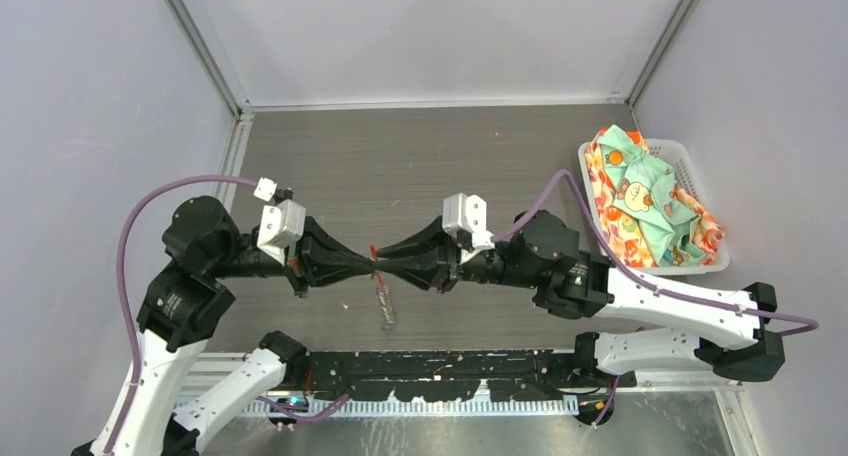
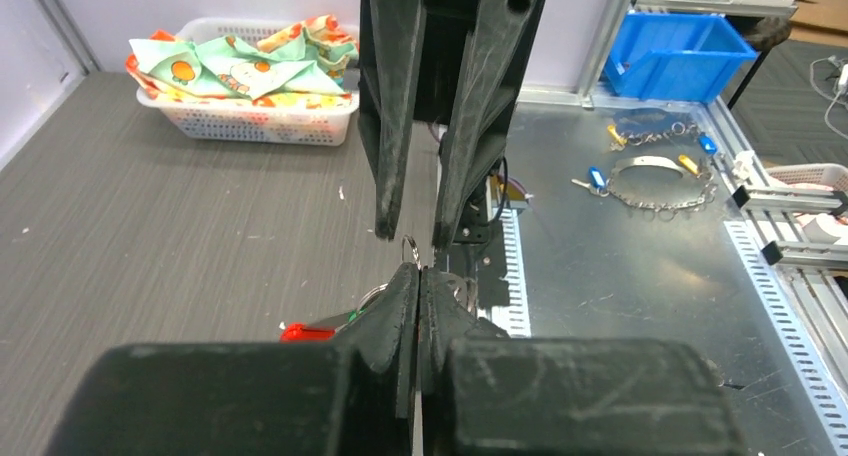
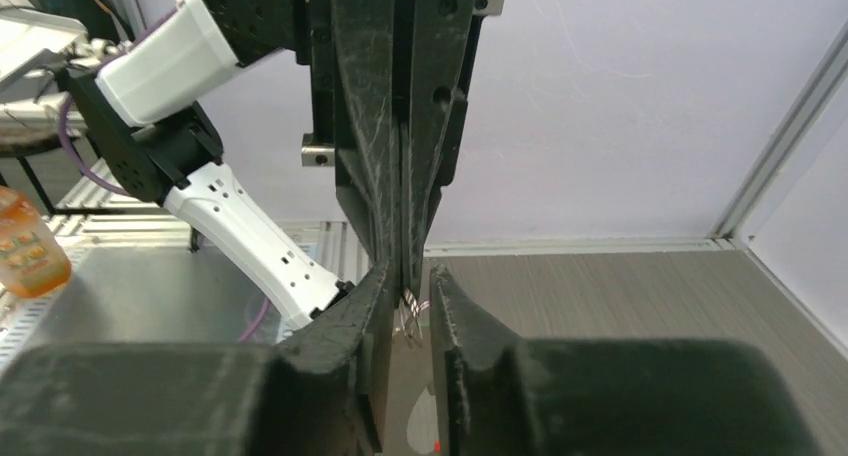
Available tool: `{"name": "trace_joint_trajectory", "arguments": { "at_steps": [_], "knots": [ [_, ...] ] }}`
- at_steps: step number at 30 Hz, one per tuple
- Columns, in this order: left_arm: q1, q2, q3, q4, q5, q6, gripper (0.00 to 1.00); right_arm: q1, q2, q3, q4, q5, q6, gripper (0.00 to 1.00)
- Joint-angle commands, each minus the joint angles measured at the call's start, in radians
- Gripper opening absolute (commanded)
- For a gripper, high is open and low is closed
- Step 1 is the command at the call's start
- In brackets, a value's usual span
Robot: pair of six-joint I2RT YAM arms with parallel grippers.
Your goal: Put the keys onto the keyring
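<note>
The worktop [image 1: 420,156] looked like matt grey wood grain, the fingers [image 3: 345,361] were scuffed black plastic, and the keyring [image 1: 382,298] was shiny metal chain.

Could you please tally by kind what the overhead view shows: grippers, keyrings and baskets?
Grippers: 2, the left gripper and the right gripper
Keyring: 1
Basket: 1
Total: 4

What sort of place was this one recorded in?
Probably a lab or workshop robot cell: plain panel walls in aluminium framing enclose the table, and a blue parts bin stands beyond a sheet-metal bench.
</note>
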Motion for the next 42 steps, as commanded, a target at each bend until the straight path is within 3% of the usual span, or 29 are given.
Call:
{"name": "trace_joint_trajectory", "arguments": {
  "at_steps": [1, 3, 6, 10, 13, 24, 32, 39, 42],
  "knots": [
    [-0.001, 0.021, 0.066, -0.132, -0.038, 0.168, 0.00, 0.004, 0.033, 0.216, -0.309, 0.060, 0.003, 0.35],
    [-0.001, 0.034, 0.090, -0.193, -0.044, 0.247, 0.00, -0.003, 0.068, 0.347, -0.513, 0.058, 0.008, 0.45],
    [-0.001, 0.054, 0.117, -0.237, -0.042, 0.297, 0.00, -0.015, 0.140, 0.541, -0.793, 0.020, -0.012, 0.51],
    [-0.001, 0.063, 0.125, -0.239, -0.003, 0.323, 0.00, -0.047, 0.253, 0.770, -1.082, -0.092, -0.067, 0.52],
    [-0.001, 0.082, 0.148, -0.259, 0.048, 0.349, 0.00, -0.068, 0.307, 0.882, -1.186, -0.151, -0.122, 0.52],
    [-0.001, 0.100, 0.178, -0.301, 0.079, 0.361, 0.00, -0.083, 0.440, 1.020, -1.274, -0.233, -0.264, 0.44],
    [-0.001, 0.103, 0.176, -0.308, 0.082, 0.361, 0.00, -0.082, 0.489, 1.054, -1.277, -0.230, -0.288, 0.34],
    [-0.001, 0.104, 0.175, -0.302, 0.077, 0.360, 0.00, -0.083, 0.505, 1.062, -1.285, -0.230, -0.286, 0.18],
    [-0.001, 0.103, 0.172, -0.291, 0.070, 0.353, 0.00, -0.083, 0.512, 1.058, -1.290, -0.231, -0.281, 0.19]
  ]
}}
